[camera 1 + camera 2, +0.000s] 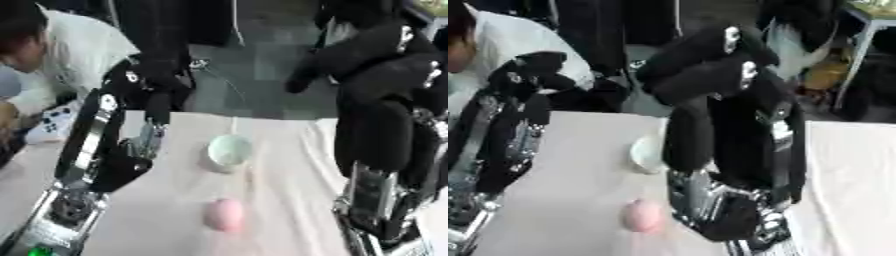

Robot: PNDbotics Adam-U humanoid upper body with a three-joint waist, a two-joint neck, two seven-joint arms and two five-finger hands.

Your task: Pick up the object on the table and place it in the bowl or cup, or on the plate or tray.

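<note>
Scanning left to right: left hand [144,87] raised over the table's [289,210] near left side, finger posture indistinct — cannot tell; pale green bowl [230,151] mid-table; pink object [225,214] lying nearer, apart from bowl, unheld; right hand [710,70] raised, fingers indistinct. Risk — rounded object may roll if nudged off-centre.

Both hands, left hand [144,80] and right hand [385,65], raised, empty.

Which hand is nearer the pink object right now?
Neither clearly: both hands are raised above the table. The left hand is up left of the pink object, the right hand up right.
</note>
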